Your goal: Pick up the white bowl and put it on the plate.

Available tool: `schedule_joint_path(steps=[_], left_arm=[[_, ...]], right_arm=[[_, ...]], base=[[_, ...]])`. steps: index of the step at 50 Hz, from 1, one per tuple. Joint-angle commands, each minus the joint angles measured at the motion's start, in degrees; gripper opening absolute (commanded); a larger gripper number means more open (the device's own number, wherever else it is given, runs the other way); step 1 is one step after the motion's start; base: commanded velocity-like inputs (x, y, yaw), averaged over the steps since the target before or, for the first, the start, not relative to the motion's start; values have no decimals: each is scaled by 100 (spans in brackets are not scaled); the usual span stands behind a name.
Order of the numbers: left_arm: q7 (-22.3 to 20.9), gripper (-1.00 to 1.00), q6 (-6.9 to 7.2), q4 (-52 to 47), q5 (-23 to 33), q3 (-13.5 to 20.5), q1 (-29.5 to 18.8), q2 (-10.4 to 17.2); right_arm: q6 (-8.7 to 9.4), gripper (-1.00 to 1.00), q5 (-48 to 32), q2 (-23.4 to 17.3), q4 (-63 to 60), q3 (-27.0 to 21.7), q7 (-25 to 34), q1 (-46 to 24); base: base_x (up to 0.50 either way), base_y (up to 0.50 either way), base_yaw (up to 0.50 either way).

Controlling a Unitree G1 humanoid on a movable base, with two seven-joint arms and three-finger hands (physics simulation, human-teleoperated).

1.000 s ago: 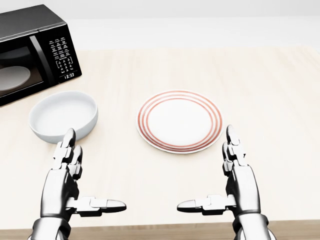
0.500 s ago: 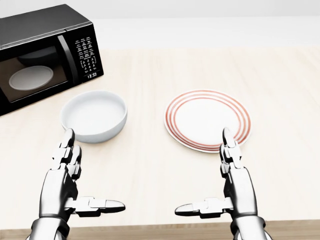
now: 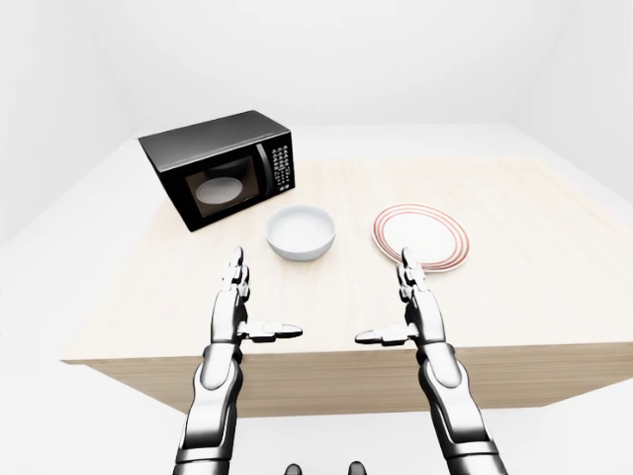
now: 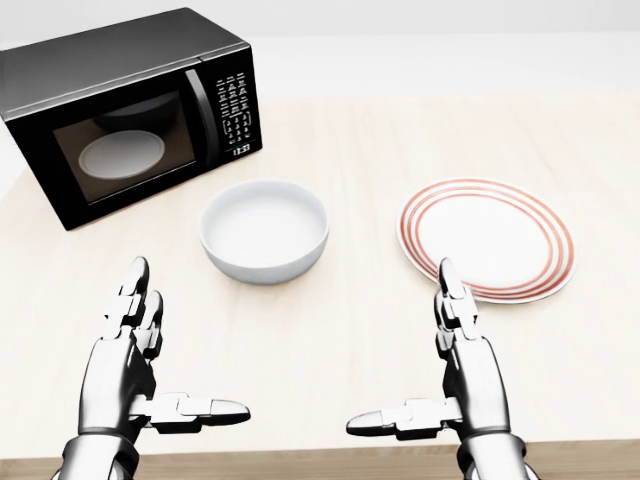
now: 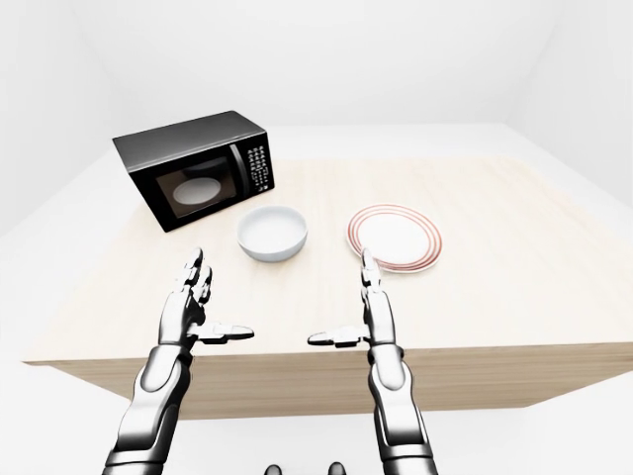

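Note:
The white bowl (image 4: 265, 230) stands empty on the wooden table, just left of the head view's middle. To its right lies the white plate (image 4: 495, 238) with red rings, also empty. My left hand (image 4: 190, 337) hovers open at the lower left, below and left of the bowl, fingers straight and thumb pointing inward. At the lower right my right hand (image 4: 398, 345) is held open the same way, and its fingertips (image 4: 446, 275) reach the plate's lower left rim in this view. Neither hand touches the bowl.
A black microwave (image 4: 130, 110) stands at the upper left, just above and left of the bowl, with a white dish visible behind its door. The table's near edge (image 4: 300, 455) runs under my hands. The eye views show white floor and walls around the table (image 3: 554, 257).
The whole picture has shifted right, so the camera has moved left: microwave, bowl and plate all slid rightward in view. Both hands keep the same open pose.

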Motion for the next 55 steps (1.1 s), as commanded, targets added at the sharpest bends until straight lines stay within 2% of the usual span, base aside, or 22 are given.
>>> schedule_joint_path(steps=[1,31,55], left_arm=[[1,100,2,1,0,0,-1,-1],[1,100,-1,1,0,0,-1,-1],[1,100,1,1,0,0,-1,-1]], right_arm=[[0,100,11,8,32,14,8,-1],[0,100,-71,16,314,53,-14,-62],[0,100,63,32,335,58,5,-91]], base=[[0,34,0],[0,20,0],[0,0,0]])
